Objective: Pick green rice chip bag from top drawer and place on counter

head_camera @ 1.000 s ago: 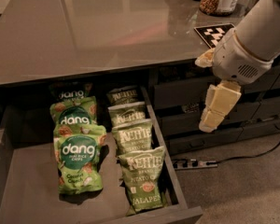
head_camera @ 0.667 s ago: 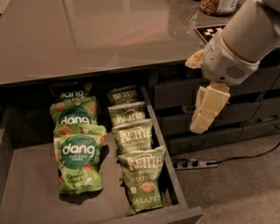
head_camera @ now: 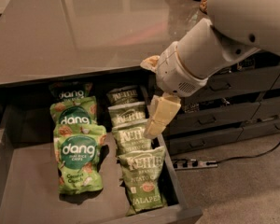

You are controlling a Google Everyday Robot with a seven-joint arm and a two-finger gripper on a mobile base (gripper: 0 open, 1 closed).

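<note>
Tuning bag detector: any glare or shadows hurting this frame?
Camera view: reflections streak the counter; the top drawer is shadowed at its rear, dimming the back dang bag; the front green rice chip bag is evenly lit; the gripper hangs above the Kettle bags.

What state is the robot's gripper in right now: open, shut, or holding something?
Cream-coloured gripper: open; it hangs over the right side of the wide grey top drawer, by the olive-green Kettle chip bags.

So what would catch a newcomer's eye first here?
The big white arm at the upper right, its gripper hanging near the row of olive Kettle bags in the open top drawer. Next, the bright green rice chip bag lying left of them, in front of the glossy counter.
</note>
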